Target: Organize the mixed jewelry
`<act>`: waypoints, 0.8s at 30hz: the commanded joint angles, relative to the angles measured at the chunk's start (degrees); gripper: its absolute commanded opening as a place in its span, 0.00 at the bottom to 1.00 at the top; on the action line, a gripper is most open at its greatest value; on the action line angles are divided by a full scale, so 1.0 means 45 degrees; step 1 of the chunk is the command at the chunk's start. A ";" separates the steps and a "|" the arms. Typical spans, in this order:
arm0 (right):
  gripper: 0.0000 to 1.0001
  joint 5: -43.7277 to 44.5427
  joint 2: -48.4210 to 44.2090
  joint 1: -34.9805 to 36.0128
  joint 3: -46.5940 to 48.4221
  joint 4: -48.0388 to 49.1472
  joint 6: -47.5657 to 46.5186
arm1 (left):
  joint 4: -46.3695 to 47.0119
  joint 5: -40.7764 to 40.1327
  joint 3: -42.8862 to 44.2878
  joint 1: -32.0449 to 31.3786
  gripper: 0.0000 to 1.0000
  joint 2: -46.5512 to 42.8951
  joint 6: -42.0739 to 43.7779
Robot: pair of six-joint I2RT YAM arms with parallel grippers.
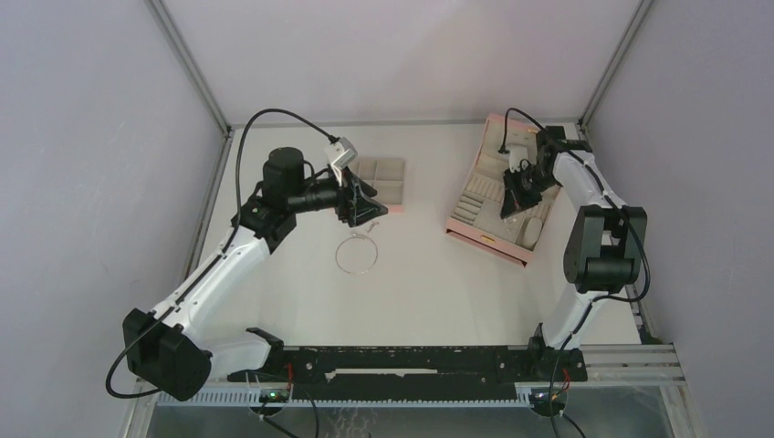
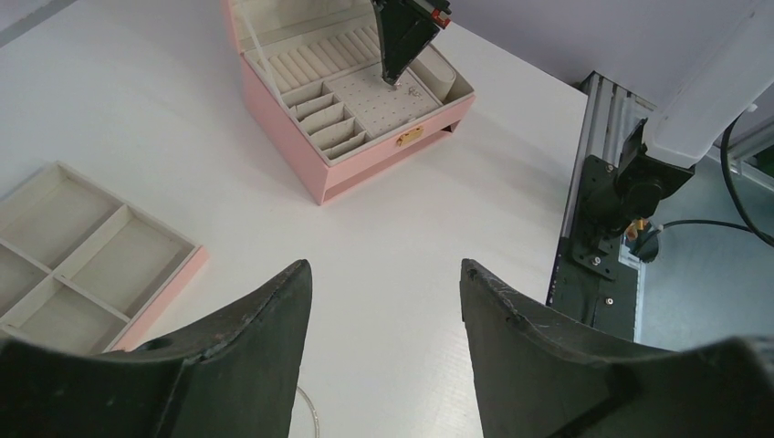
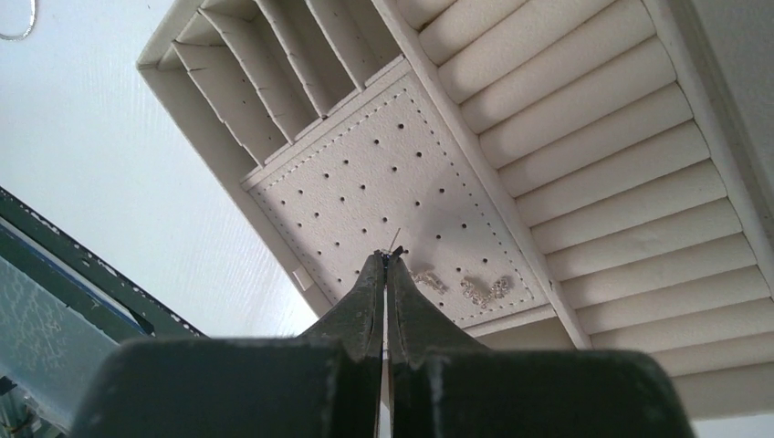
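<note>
One tiny silver stud (image 3: 394, 241) is sitting clamped in my right gripper (image 3: 384, 263), its post pointing at the perforated cream panel (image 3: 365, 173) of the pink jewelry box (image 2: 287, 141) just ahead.

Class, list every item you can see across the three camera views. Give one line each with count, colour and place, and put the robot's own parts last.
open pink jewellery box: one, pink with cream lining, far right of the table
pink compartment tray: one, pink with cream lining, far centre
thin silver wire hoop: one, silver, flat on the table nearer than the tray
sparkly silver earrings: two, silver, on the box's perforated panel
thin silver stud pin: one, silver, at the right gripper's tips
white table: one, white, under everything
left gripper: one, black, open, above the table by the hoop
right gripper: one, black, shut on the pin, over the perforated panel
</note>
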 commanded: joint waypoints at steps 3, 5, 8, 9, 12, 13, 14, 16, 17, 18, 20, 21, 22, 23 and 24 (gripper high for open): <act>0.00 -0.0342 -0.0125 -0.0096 0.0154 -0.0188 -0.0528 | -0.0081 -0.0025 0.0056 0.0050 0.65 -0.0458 0.0519; 0.00 -0.0747 -0.0332 -0.0203 -0.0156 -0.0164 -0.0753 | -0.0169 -0.0053 0.0055 0.0052 0.65 -0.0488 0.0605; 0.00 -0.1159 -0.0670 -0.0421 -0.0510 -0.0099 -0.1008 | -0.0252 -0.0054 -0.0038 0.0059 0.65 -0.0554 0.0624; 0.00 -0.1114 -0.0728 -0.0465 -0.0562 -0.0073 -0.1013 | -0.0293 -0.0071 -0.0043 0.0060 0.65 -0.0539 0.0771; 0.00 -0.0532 -0.0707 -0.0509 -0.0513 0.0106 -0.0828 | -0.0369 -0.0073 -0.0046 0.0043 0.65 -0.0547 0.0994; 0.00 -0.0262 -0.0664 -0.0491 -0.0470 0.0157 -0.0722 | -0.0388 -0.0078 -0.0061 0.0058 0.65 -0.0558 0.1039; 0.00 -0.0076 -0.0639 -0.0513 -0.0447 0.0171 -0.0677 | -0.0398 -0.0088 -0.0060 0.0048 0.65 -0.0557 0.1069; 0.00 0.0015 -0.0581 -0.0528 -0.0419 0.0162 -0.0661 | -0.0479 -0.0127 -0.0043 0.0059 0.65 -0.0576 0.1128; 0.00 0.0051 -0.0548 -0.0537 -0.0417 0.0145 -0.0679 | -0.0509 -0.0145 -0.0024 0.0051 0.65 -0.0586 0.1151; 0.00 0.0102 -0.0507 -0.0538 -0.0407 0.0143 -0.0674 | -0.0542 -0.0170 -0.0019 0.0042 0.65 -0.0577 0.1195; 0.00 0.0237 -0.0448 -0.0538 -0.0382 0.0130 -0.0651 | -0.0602 -0.0205 -0.0024 0.0058 0.65 -0.0591 0.1238; 0.00 0.0347 -0.0417 -0.0555 -0.0363 0.0151 -0.0597 | -0.0627 -0.0217 -0.0041 0.0043 0.65 -0.0595 0.1265; 0.00 0.0366 -0.0381 -0.0575 -0.0327 0.0156 -0.0578 | -0.0647 -0.0245 -0.0043 0.0056 0.65 -0.0610 0.1295; 0.00 0.0383 -0.0350 -0.0594 -0.0293 0.0156 -0.0568 | -0.0669 -0.0261 -0.0036 0.0058 0.65 -0.0619 0.1316; 0.00 0.0392 -0.0326 -0.0606 -0.0267 0.0181 -0.0526 | -0.0699 -0.0277 -0.0043 0.0060 0.65 -0.0616 0.1346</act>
